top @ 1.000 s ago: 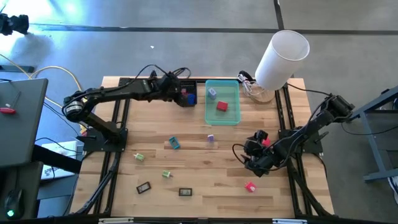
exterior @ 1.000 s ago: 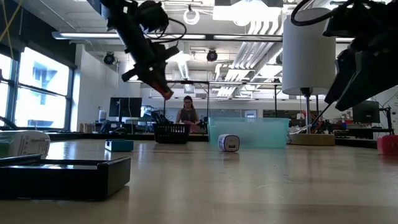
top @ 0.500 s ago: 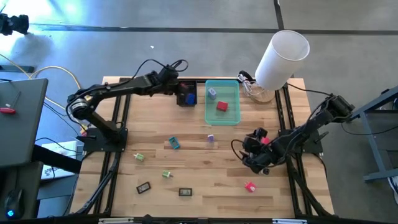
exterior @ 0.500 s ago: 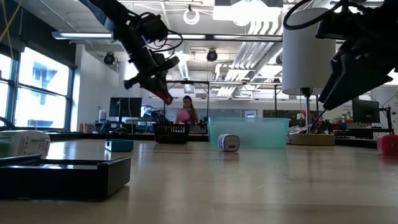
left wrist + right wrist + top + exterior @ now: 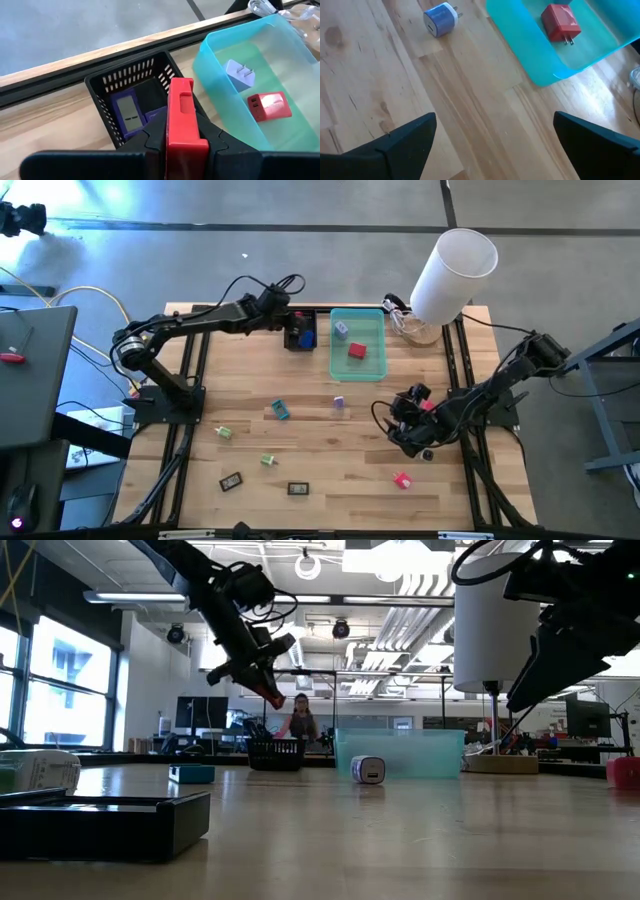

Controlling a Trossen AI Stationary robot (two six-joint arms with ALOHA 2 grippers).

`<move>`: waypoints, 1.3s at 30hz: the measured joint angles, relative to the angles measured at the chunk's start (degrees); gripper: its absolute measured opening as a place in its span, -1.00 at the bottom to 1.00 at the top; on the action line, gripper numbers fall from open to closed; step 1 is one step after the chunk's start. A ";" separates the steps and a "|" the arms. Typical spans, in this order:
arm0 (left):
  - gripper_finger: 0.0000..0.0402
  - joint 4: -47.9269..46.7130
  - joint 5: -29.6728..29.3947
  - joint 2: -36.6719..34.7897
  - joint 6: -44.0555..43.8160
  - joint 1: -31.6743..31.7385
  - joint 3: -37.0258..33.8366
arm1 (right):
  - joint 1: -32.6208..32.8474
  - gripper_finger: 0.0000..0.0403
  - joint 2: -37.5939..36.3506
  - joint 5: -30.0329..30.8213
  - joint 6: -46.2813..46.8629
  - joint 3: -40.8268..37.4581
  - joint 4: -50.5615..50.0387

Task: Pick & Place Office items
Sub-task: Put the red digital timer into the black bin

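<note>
My left gripper (image 5: 181, 136) is shut on a red office item (image 5: 180, 102), a small oblong piece, and hangs above the black mesh basket (image 5: 300, 332) at the table's far edge; the low view shows this gripper (image 5: 264, 690) high over the basket (image 5: 275, 753). My right gripper (image 5: 398, 426) stands open above bare wood at the right, nothing between its fingers (image 5: 405, 140). The teal tray (image 5: 372, 370) holds a red charger (image 5: 267, 106) and a white one (image 5: 240, 75). More small items lie loose on the table. My left gripper pinches the red piece by its two long sides (image 5: 172, 131) between its two fingers. The piece lies along the fingers and its free end (image 5: 272, 698) juts past their tips. The fingers slant down from the table's left. The piece is lifted clear, above the basket.
Loose on the wood lie a blue-and-white charger (image 5: 440, 20), a teal piece (image 5: 280, 410), two green ones (image 5: 222, 432) (image 5: 268, 460), two black ones (image 5: 231, 480) (image 5: 298, 489) and a pink one (image 5: 402, 479). A white cylinder (image 5: 455, 270) stands far right.
My left gripper has carried the red piece a little toward the table's far edge and slightly down, coming over the black basket, and has tipped further downward. My right gripper has stayed in place, open, with a small roll of its wrist.
</note>
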 joint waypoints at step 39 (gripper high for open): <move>-0.74 -1.54 -5.04 6.25 4.47 -5.15 6.27 | 0.39 0.94 0.04 1.20 2.70 0.00 -1.37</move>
